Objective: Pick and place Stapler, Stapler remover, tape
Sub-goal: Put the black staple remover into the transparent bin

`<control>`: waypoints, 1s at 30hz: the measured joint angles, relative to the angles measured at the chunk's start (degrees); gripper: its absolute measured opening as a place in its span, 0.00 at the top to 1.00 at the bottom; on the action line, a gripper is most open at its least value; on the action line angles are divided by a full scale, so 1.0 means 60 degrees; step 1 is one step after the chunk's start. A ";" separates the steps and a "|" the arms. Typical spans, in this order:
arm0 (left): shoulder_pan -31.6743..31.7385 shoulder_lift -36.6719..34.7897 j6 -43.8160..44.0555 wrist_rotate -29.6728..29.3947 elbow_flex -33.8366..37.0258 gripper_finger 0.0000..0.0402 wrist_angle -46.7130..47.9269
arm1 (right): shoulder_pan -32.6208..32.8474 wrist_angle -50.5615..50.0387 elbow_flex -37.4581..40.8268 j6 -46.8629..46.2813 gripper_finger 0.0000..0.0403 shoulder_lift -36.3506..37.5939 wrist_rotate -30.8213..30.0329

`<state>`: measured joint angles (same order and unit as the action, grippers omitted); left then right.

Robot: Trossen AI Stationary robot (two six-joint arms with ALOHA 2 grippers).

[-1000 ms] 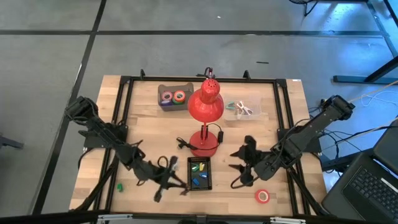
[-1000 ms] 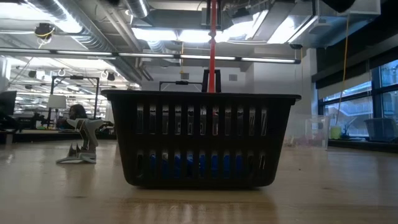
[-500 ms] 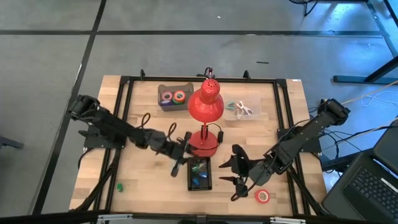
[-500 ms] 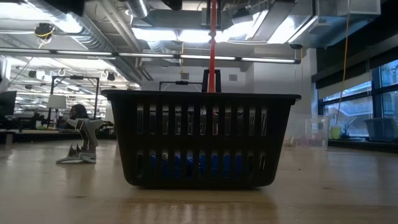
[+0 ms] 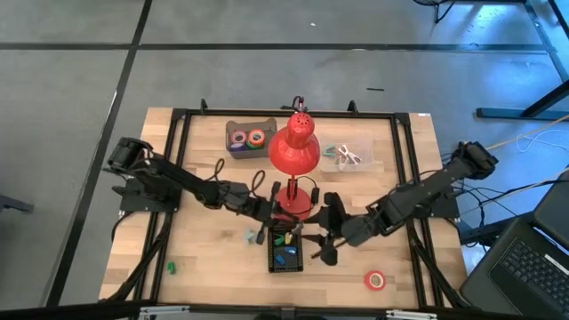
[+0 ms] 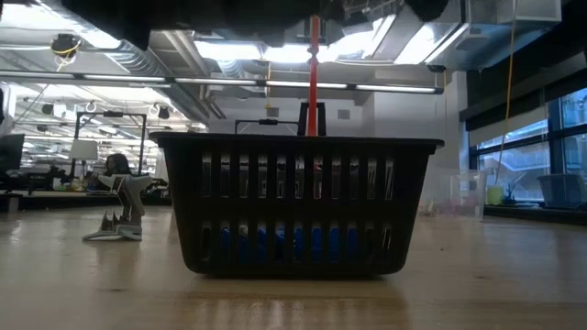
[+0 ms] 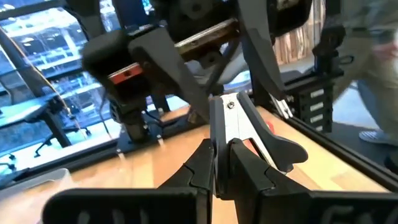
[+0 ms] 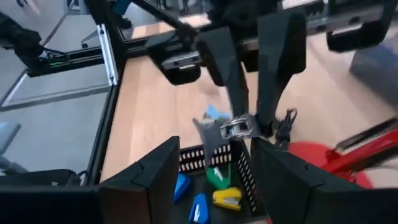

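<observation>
The stapler remover (image 8: pixel 231 129), chrome with dark wings, hangs from my left gripper (image 5: pixel 277 224) over the far end of the black basket (image 5: pixel 272 253). That gripper is shut on it, close to the red lamp's base (image 5: pixel 293 206). Blue, green and yellow staplers (image 8: pixel 214 186) lie in the basket. My right gripper (image 5: pixel 318 242) is open, just right of the basket, facing the remover. A red tape roll (image 5: pixel 375 281) lies flat on the table near the near edge. More tape rolls (image 5: pixel 247 138) sit in a grey tray at the far side. My left gripper pinches the stapler remover (image 7: pixel 229 118) between its two fingers (image 8: pixel 231 74), which come from the side and are nearly level. The chrome hinge end with its screw sticks out past the fingertips. The remover is lifted clear and hangs over the basket.
The red lamp (image 5: pixel 294 147) stands in the table's middle, its head over the arms' working room. A clear box (image 5: pixel 347 156) sits right of it. A small green thing (image 5: pixel 171 266) lies near the left edge. A pale claw-shaped thing (image 6: pixel 122 213) stands left of the basket (image 6: pixel 293 202).
My left gripper has swung from the table's near-left area toward the right and far side, ending over the basket's far end by the lamp base. My right gripper has moved left toward the basket and stayed open.
</observation>
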<state>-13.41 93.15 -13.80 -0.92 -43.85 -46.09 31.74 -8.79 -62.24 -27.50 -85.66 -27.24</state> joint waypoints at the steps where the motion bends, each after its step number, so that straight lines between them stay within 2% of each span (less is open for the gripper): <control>1: 0.0000 0.0113 -0.0008 0.0008 -0.0053 0.94 0.0006 | -0.0104 -0.0048 0.0000 -0.0112 0.50 -0.0032 0.0179; 7: -0.0005 0.0440 -0.0079 0.0016 -0.0231 0.94 0.0007 | -0.0455 -0.0174 0.0004 -0.0689 0.50 -0.0377 0.1182; 21: 0.0004 0.0400 -0.0081 -0.0176 -0.0256 0.94 0.0001 | -0.0672 -0.0108 0.0004 -0.0915 0.52 -0.1028 0.1538; 25: 0.0004 0.0397 -0.0081 -0.0174 -0.0256 0.94 0.0014 | -0.0733 -0.0096 0.0004 -0.0910 0.61 -0.1028 0.1512; 30: 0.0004 0.0393 -0.0081 -0.0180 -0.0256 0.94 0.0154 | -0.0765 -0.0042 0.0004 -0.0911 0.83 -0.1028 0.1586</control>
<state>-13.39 95.50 -14.28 -2.00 -45.39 -45.17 27.15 -9.04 -62.22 -32.97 -91.83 -17.72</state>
